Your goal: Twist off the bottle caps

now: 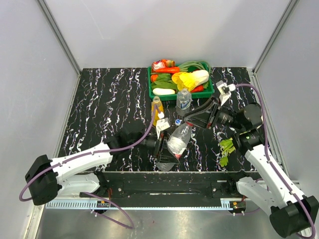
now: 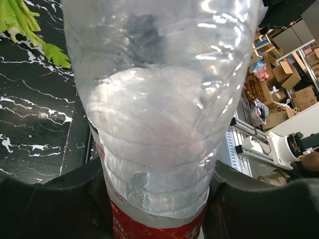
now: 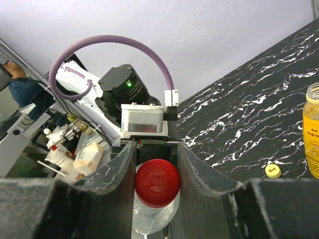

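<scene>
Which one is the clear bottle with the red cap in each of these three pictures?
Top view: the bottle sits tilted at centre, toward the near edge.
Left wrist: the bottle fills the picture, red label at the bottom.
Right wrist: its red cap and neck, low centre.
Shared: the black marbled table.

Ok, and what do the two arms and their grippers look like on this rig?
Both the left arm and right arm have white link shells with black cylindrical joints, and a purple cable runs along each. Gripper fingers are broad, matte black. A green light glows on the left wrist joint.
</scene>
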Robot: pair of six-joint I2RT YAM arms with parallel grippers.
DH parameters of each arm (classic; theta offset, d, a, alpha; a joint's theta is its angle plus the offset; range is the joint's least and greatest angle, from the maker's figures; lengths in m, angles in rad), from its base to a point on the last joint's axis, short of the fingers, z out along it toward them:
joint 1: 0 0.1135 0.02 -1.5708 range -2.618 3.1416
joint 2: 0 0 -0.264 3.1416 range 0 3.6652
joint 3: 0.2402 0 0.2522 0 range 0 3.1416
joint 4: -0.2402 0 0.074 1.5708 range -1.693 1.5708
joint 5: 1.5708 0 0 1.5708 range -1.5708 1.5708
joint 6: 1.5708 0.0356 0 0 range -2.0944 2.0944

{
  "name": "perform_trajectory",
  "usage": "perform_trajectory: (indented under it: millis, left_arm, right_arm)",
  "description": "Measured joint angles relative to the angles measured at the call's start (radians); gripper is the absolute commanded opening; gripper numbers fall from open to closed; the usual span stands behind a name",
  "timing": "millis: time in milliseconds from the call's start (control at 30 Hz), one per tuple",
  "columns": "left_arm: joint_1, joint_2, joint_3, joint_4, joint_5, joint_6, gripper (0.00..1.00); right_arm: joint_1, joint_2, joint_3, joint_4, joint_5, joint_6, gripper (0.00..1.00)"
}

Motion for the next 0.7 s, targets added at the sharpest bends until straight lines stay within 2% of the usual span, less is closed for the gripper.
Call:
perform_trajectory:
  millis: [33,67,100,200,233,433,600,700]
  left_arm:
    - [-0.002,-0.002,0.000,0.003,0.005,0.002,0.19]
    - [-0.003,-0.003,0.000,0.003,0.006,0.005,0.19]
    - [-0.004,-0.005,0.000,0.000,0.006,0.008,0.19]
    - [-0.005,-0.007,0.003,-0.024,0.005,0.036,0.21]
    - [-0.005,-0.008,0.005,-0.032,0.003,0.046,0.22]
    - [-0.019,-0.011,0.031,-0.137,-0.055,0.116,0.24]
    - [-0.072,-0.004,0.090,-0.300,-0.218,0.181,0.26]
    - [-0.114,0.021,0.156,-0.396,-0.365,0.206,0.25]
  right_arm:
    - [0.002,-0.007,0.000,0.001,0.001,-0.001,0.32]
    - [0.003,-0.011,0.000,0.000,0.002,0.000,0.54]
    - [0.003,-0.013,0.000,-0.001,0.002,0.000,0.68]
    - [0.003,-0.013,0.000,-0.021,0.029,0.002,0.96]
    - [0.003,-0.013,0.000,-0.033,0.047,-0.001,1.00]
    - [0.003,-0.029,0.001,-0.097,0.137,-0.008,1.00]
    - [0.003,-0.058,0.007,-0.186,0.197,-0.034,1.00]
    - [0.003,-0.069,0.024,-0.256,0.243,-0.058,1.00]
